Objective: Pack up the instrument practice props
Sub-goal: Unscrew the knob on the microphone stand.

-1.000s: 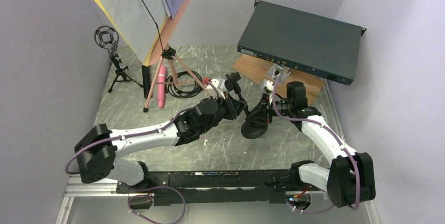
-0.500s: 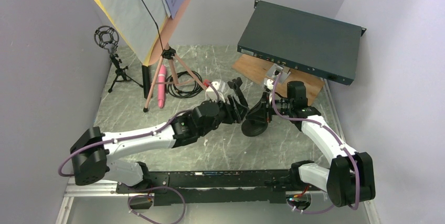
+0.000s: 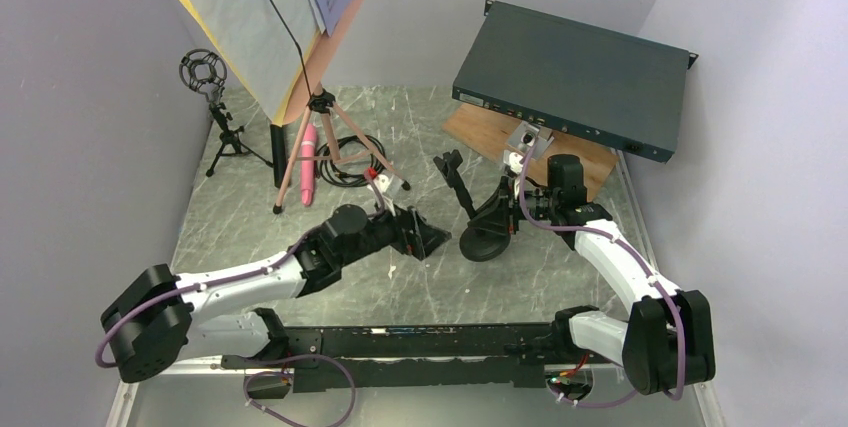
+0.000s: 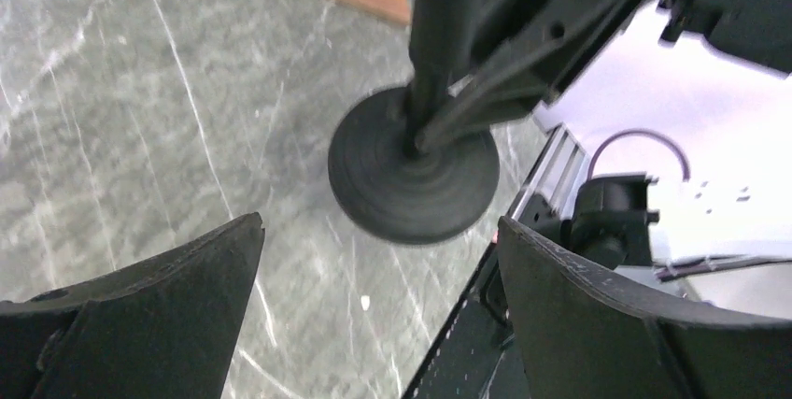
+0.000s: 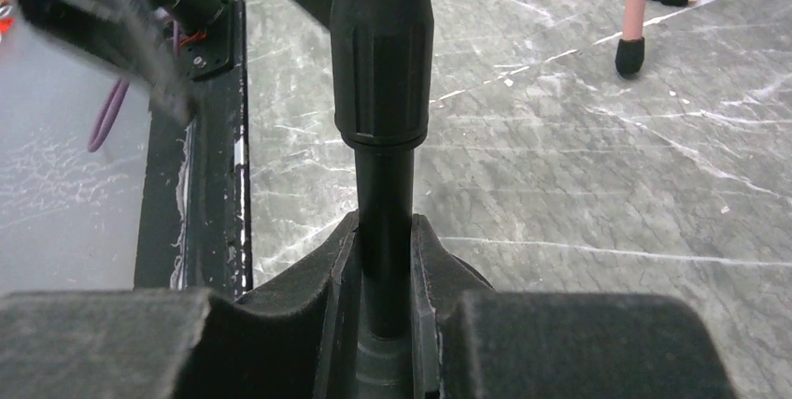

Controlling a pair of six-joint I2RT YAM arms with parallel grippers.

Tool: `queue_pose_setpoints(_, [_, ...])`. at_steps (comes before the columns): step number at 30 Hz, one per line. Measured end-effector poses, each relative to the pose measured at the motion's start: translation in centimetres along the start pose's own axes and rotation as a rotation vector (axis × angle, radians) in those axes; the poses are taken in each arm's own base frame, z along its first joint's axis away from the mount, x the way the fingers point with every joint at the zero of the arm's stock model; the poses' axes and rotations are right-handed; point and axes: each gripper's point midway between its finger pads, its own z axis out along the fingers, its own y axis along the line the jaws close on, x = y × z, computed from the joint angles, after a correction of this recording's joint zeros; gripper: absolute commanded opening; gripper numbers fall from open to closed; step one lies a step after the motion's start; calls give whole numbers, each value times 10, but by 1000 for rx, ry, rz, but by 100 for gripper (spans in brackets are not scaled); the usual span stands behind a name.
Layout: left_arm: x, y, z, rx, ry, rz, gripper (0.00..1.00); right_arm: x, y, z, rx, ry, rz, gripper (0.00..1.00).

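A small black mic holder on a round base (image 3: 484, 243) stands tilted mid-table, its clip (image 3: 450, 167) at the upper left. My right gripper (image 3: 508, 209) is shut on its pole (image 5: 383, 63), which runs between the pads (image 5: 341, 268). My left gripper (image 3: 428, 240) hangs open and empty just left of the base (image 4: 414, 175), clear of it. At the back left stands the pink music desk (image 3: 335, 22) with white and yellow pages (image 3: 235, 17) on tripod legs (image 3: 340, 137). A pink microphone (image 3: 307, 162) lies beneath it. A second black holder (image 3: 205, 72) stands on a small tripod at the far left.
A dark teal rack box (image 3: 570, 72) rests tilted on a brown wooden board (image 3: 480, 132) at the back right. A coil of black cable (image 3: 350, 162) lies by the tripod legs. One pink leg's black foot (image 5: 630, 55) shows in the right wrist view. Walls close both sides.
My left gripper has opened, let go of the mic holder's clip and drawn back toward the near left. The right gripper keeps its hold on the pole.
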Motion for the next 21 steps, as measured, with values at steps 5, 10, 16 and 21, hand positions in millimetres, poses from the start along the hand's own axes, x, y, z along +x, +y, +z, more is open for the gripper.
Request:
queue_pose_setpoints(5, [-22,-2,10,89,-57,-38,98,0,3,0,-22,-4,-14,0])
queue_pose_setpoints(10, [-23,-16,26,178,-50,-26,98,0,6,0,-36,-6,-21,0])
queue_pose_setpoints(16, [-40,-25,40,218,-102,-7,82,2,8,0,-45,-3,-17,0])
queue_pose_setpoints(21, [-47,-20,50,202,-126,-7,72,2,8,0,-46,-2,-17,0])
